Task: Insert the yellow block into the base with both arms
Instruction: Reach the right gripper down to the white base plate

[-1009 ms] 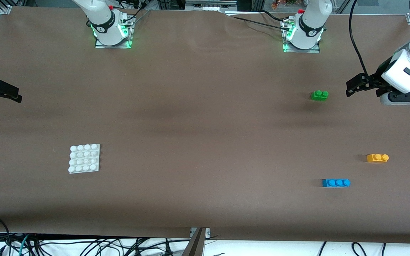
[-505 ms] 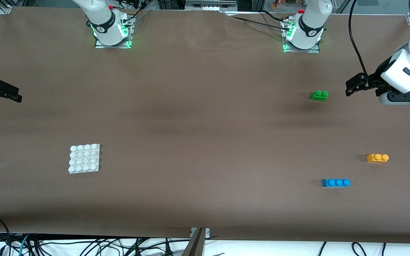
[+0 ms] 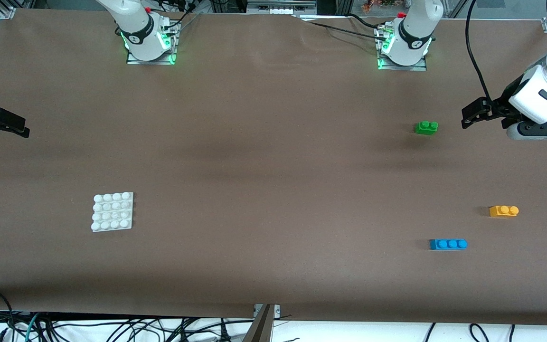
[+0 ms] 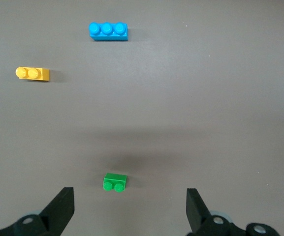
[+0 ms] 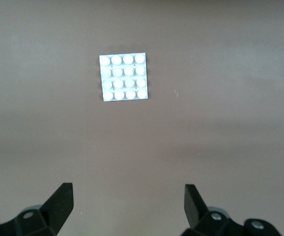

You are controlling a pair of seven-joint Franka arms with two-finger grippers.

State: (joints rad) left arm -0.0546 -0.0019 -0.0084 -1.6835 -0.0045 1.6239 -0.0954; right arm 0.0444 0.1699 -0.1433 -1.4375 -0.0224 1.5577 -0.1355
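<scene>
The yellow block (image 3: 504, 211) (image 4: 32, 73) lies loose on the brown table toward the left arm's end, with nothing touching it. The white studded base (image 3: 113, 212) (image 5: 123, 77) lies flat toward the right arm's end. My left gripper (image 3: 474, 114) (image 4: 129, 206) hangs open and empty over the table by the green brick, well away from the yellow block. At the right arm's end, over the table's edge, my right gripper (image 3: 5, 124) (image 5: 127, 201) is open and empty too, with the base lying apart from its fingers.
A green two-stud brick (image 3: 426, 127) (image 4: 115, 182) lies farther from the front camera than the yellow block. A blue three-stud brick (image 3: 448, 244) (image 4: 108, 31) lies nearer to that camera. Both arm bases (image 3: 150, 42) stand along the table's back edge.
</scene>
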